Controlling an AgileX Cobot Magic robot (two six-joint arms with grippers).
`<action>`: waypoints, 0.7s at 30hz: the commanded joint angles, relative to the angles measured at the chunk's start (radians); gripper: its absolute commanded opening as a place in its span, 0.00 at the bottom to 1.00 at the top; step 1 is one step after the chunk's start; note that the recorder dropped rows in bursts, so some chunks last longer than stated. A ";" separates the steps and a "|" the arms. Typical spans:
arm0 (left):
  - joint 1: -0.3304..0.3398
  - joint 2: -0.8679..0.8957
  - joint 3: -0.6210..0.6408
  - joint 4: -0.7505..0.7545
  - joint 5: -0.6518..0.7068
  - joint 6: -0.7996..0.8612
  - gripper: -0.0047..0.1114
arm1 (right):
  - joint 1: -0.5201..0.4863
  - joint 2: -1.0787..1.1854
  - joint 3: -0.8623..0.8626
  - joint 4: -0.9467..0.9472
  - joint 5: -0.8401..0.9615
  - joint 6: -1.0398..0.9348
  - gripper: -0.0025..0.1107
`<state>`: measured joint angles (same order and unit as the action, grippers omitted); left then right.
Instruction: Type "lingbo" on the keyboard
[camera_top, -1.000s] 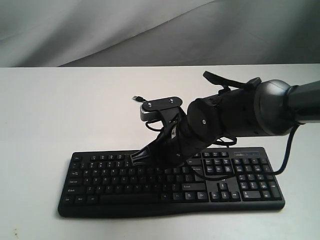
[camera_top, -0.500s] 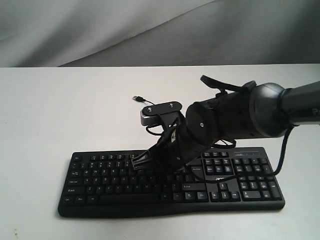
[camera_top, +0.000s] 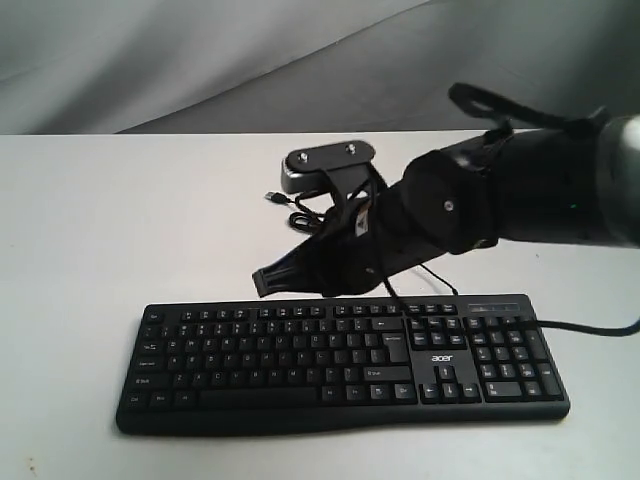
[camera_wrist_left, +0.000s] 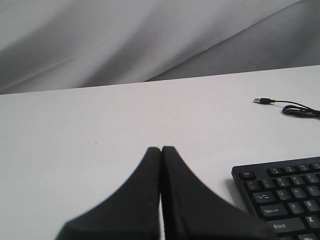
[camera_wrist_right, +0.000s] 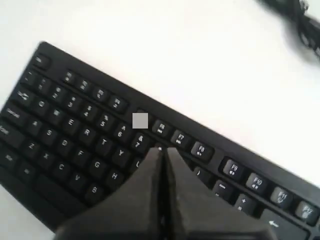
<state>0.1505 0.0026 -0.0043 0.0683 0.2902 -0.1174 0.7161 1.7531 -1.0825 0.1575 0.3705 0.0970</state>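
Grey cloth (camera_top: 200, 60) hangs behind a plain white tabletop (camera_top: 120, 220), and the keyboard (camera_top: 340, 365) lies flat toward 6 o'clock on it, long side facing me, number pad at the 3 o'clock end. Its USB plug (camera_top: 272, 197) rests loose on the white surface out toward 12 o'clock.

From the 3 o'clock side the right arm reaches across, and the right pincer (camera_top: 262, 283) rises clear of the keys, roughly above the top rows at about 11 o'clock from the board's middle. Its two fingers are pressed together into one black wedge with nothing between them. The left pincer (camera_wrist_left: 161, 150) is likewise squeezed to a point and carries nothing; its own camera shows it over bare tabletop with only the keyboard's near corner beside it.

To my eye the typing is over and the right arm is lifting away, though nothing here tells me how many letters of "lingbo" are done. The wedge serves as a single stylus, so it ought to be shut when it descends. From its wrist camera the tip sits over the upper rows, and if another press were needed I would line it up over the centre of the wanted letter first, then drop straight down, tap briefly and come up clear. Any sideways drift while low risks catching a neighbouring cap, the keys being packed tight
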 joint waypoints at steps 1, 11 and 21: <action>0.002 -0.003 0.004 -0.008 -0.005 -0.004 0.04 | -0.007 -0.221 0.109 -0.063 -0.084 -0.019 0.02; 0.002 -0.003 0.004 -0.008 -0.005 -0.004 0.04 | -0.007 -0.774 0.295 -0.097 -0.180 -0.021 0.02; 0.002 -0.003 0.004 -0.008 -0.005 -0.004 0.04 | -0.007 -0.988 0.295 -0.149 -0.088 -0.021 0.02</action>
<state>0.1505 0.0026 -0.0043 0.0683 0.2902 -0.1174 0.7161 0.8055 -0.7955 0.0428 0.2335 0.0808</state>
